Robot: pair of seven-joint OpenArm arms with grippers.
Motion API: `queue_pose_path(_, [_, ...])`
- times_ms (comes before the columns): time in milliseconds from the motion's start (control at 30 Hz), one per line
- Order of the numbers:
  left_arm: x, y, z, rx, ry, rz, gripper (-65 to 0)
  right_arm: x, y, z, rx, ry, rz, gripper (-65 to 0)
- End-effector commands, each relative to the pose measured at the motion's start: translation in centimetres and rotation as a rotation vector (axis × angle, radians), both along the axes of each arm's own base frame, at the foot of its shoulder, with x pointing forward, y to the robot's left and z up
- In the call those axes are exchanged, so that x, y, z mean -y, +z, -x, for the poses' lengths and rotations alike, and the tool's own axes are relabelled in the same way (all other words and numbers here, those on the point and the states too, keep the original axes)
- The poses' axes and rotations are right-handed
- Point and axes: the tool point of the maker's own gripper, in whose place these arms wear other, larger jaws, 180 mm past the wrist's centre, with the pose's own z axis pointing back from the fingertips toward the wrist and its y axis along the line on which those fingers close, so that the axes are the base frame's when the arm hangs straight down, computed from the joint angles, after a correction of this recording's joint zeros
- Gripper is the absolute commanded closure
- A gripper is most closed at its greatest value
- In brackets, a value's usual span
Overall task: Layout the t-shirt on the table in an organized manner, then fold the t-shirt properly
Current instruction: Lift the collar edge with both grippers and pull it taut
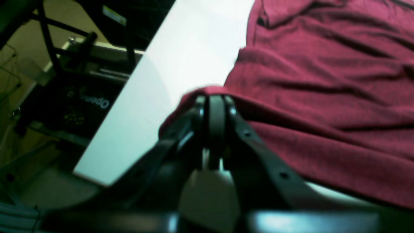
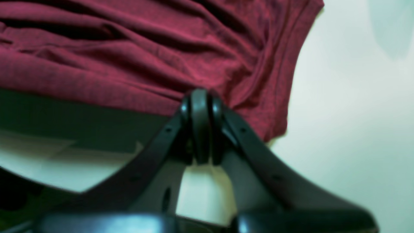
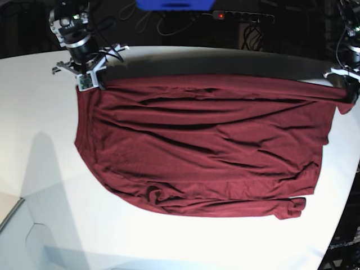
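Observation:
The maroon t-shirt (image 3: 208, 146) lies spread wide and wrinkled across the white table (image 3: 34, 112). Its far edge is raised, casting a dark shadow band behind it. On the base view's left, my right gripper (image 3: 90, 81) is shut on the far left corner of the fabric. Its wrist view shows the closed fingertips (image 2: 200, 95) pinching the t-shirt (image 2: 145, 55) near a hemmed edge. On the base view's right, my left gripper (image 3: 343, 84) is shut on the far right corner. That wrist view shows its tips (image 1: 216, 97) buried in a fold of t-shirt (image 1: 323, 97).
The table edge (image 1: 106, 155) runs close beside my left gripper, with dark equipment (image 1: 81, 97) and floor beyond it. A power strip (image 3: 244, 17) and a blue object (image 3: 171, 4) sit behind the table. The near hem of the shirt bunches at the right (image 3: 289, 208).

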Motion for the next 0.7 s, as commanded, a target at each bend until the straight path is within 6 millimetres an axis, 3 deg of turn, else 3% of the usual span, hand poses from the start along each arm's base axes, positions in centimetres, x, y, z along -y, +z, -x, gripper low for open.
queue_pose_path(0, [-0.5, 1.8, -1.0, 0.058, -0.006, -0.030, -0.2, 0.0, 1.3, -0.9, 0.057, 0.004, -0.005, 0.0])
queue_pose_path(367, [-0.4, 1.2, -3.8, -0.017, 0.016, 0.032, -0.2, -0.1, 3.1, -4.2, 0.138, 0.006, -0.005, 0.0])
queue_pose_path(667, [-0.8, 0.3, -5.1, -0.064, 0.036, 0.077, -0.2, 0.1, 1.9, -6.7, 0.138, 0.000, -0.018, 0.0])
